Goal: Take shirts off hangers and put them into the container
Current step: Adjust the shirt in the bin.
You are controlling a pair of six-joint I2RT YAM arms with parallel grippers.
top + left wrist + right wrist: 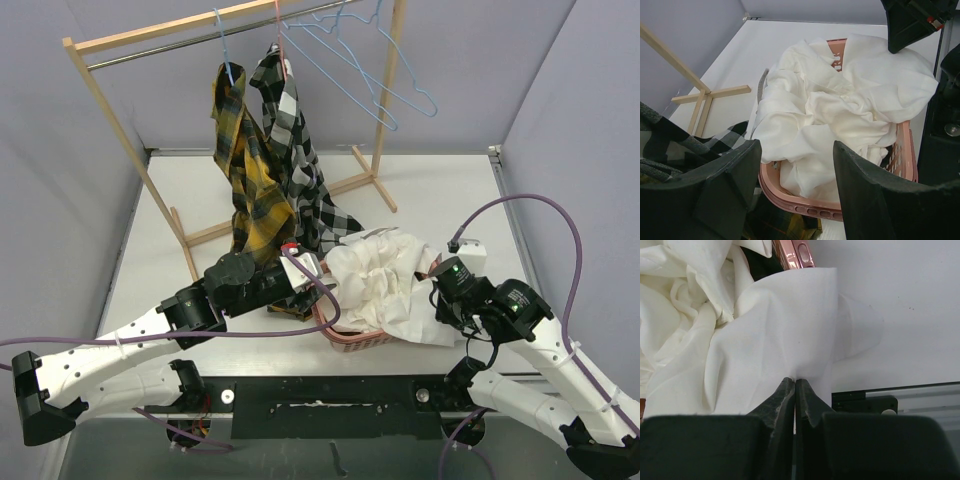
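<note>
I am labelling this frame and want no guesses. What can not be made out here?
- basket contents under the white shirt: covered in every view.
- Lower ends of the plaid shirt and check shirt: top view, left arm covers them.
- right gripper tips: top view, its own wrist blocks them.

On the wooden rack's metal rail (160, 50): yellow-and-black plaid shirt (250, 170) and black-and-white check shirt (298, 160), side by side; two bare light-blue wire hangers (385, 80) further right. In the pink slotted plastic basket (345, 340): crumpled plain white shirt (385, 280), spilling over the right rim. Left gripper (305, 280) by the left rim.
</note>
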